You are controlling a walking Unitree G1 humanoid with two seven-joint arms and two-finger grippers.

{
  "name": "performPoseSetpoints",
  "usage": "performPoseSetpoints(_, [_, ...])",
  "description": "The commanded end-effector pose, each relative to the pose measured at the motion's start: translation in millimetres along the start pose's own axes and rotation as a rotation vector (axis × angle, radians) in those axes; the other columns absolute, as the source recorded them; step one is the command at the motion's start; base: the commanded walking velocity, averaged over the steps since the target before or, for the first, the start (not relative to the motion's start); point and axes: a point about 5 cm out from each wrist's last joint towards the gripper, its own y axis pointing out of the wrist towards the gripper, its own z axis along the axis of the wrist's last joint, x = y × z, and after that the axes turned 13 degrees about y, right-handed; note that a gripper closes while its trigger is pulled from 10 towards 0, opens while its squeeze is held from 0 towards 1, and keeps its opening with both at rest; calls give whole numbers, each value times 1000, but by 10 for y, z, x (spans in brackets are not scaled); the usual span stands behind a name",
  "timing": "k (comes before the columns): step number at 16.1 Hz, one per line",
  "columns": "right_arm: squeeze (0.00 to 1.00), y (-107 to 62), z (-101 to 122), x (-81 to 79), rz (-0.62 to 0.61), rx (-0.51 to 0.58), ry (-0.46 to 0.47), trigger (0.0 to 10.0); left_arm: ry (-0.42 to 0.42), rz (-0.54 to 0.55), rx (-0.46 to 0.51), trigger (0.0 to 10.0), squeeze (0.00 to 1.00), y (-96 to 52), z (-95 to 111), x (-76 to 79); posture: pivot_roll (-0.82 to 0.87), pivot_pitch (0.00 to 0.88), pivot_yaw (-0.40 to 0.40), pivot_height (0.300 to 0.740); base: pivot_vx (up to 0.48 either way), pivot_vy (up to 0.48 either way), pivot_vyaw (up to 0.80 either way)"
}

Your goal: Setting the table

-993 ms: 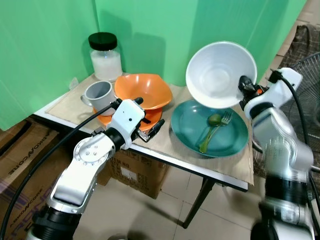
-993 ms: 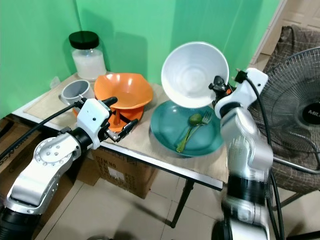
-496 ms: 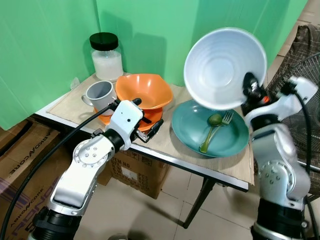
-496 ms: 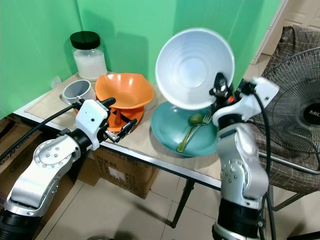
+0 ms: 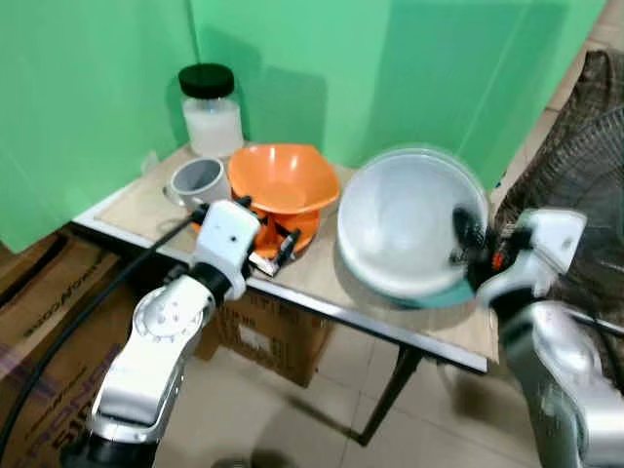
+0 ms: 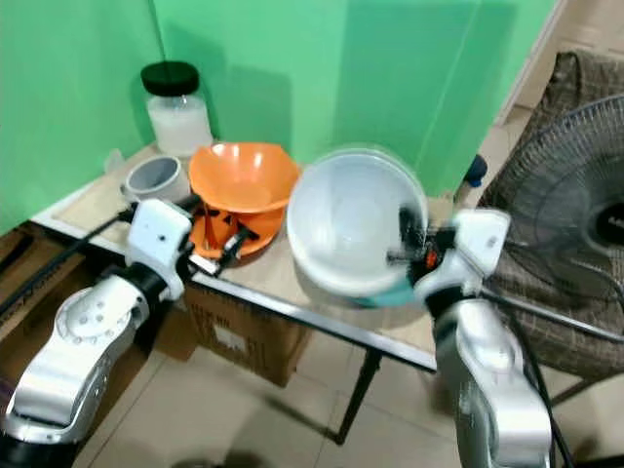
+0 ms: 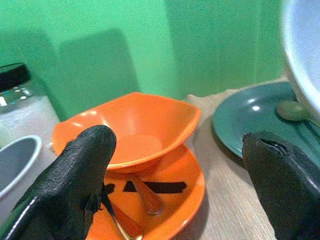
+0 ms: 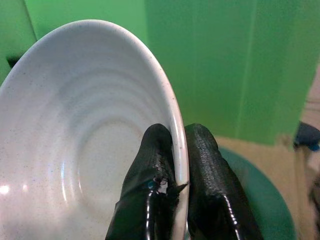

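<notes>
My right gripper (image 5: 466, 237) is shut on the rim of a white bowl (image 5: 408, 230), holding it tilted well above the teal plate (image 5: 444, 296), which it mostly hides. In the right wrist view the fingers (image 8: 159, 165) pinch the bowl's rim (image 8: 176, 125) over the teal plate (image 8: 262, 200). My left gripper (image 7: 177, 145) is open at the table's front edge, facing an orange bowl (image 7: 132, 127) that sits on an orange plate (image 7: 170, 200) with cutlery on it. A green spoon (image 7: 292, 111) lies on the teal plate (image 7: 250, 122).
A grey cup (image 5: 198, 178) and a black-lidded jar (image 5: 212, 109) stand at the table's back left, against a green backdrop. Cardboard boxes (image 5: 261, 330) sit under the table. A standing fan (image 6: 575, 205) is close on the right.
My right arm has moved the white bowl mostly sideways and slightly down, still well above the teal plate, now covering the spoon and fork. The left arm has barely moved.
</notes>
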Motion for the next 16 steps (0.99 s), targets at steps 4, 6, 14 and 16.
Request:
performPoseSetpoints(4, [0, 3, 132, -90, 3, 74, 21, 10000, -11, 52, 6, 10000, 184, 50, 51, -7, 39, 0, -37, 740, 0, 0, -770])
performPoseSetpoints(6, [0, 11, 139, -79, -8, 77, 17, 10000, -17, 62, 4, 10000, 180, 67, 58, -12, 35, 0, -35, 740, 0, 0, -775])
performPoseSetpoints(14, [0, 117, 162, -78, 7, 50, -28, 10000, -32, 228, -84, 10000, 165, -9, -50, -204, 51, 0, -88, 740, 0, 0, -793])
performPoseSetpoints(16, [0, 110, 154, -82, 8, 44, -28, 10000, -33, 241, -88, 10000, 176, -13, -53, -222, 48, 0, -90, 740, 0, 0, -800])
